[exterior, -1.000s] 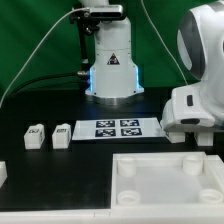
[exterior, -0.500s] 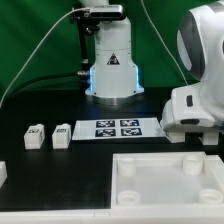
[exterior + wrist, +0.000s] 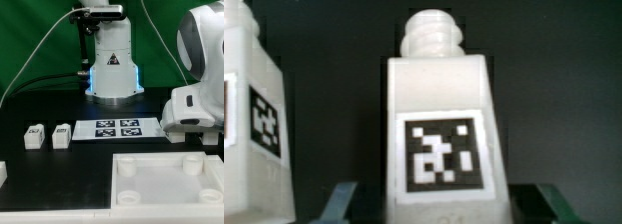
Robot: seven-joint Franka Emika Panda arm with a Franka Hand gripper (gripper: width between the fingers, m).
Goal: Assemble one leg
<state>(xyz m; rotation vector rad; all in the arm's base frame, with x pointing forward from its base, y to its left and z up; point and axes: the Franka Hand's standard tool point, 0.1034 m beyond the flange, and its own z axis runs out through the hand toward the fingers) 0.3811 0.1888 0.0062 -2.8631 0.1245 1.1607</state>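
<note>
**Leg lined up between the fingers, grip closed**

Exterior view first. The arm [image 3: 196,100] bulks over the exterior view's right and hides from you whatever the gripper is working on. On the exterior view's left sit two loose legs, the outer spare [image 3: 37,135] and the inner spare [image 3: 62,135]. The inner one is just beside the marker board [image 3: 118,127]. The panel [image 3: 205,190] lies in front with its holes up, presumably so a leg can go in from above.

Now the wrist view. The leg [image 3: 441,110] sits dead centre, tag toward the camera and threaded tip [image 3: 434,35] pointing away from the gripper [image 3: 441,198]. The fingers [image 3: 352,196] flank its near end, one on each side. That looks like a centred hold chosen to keep the tip free for the panel. They are pressing on the leg, not merely close. A neighbour leg [image 3: 246,95] stands just beside it, not touching.
</note>
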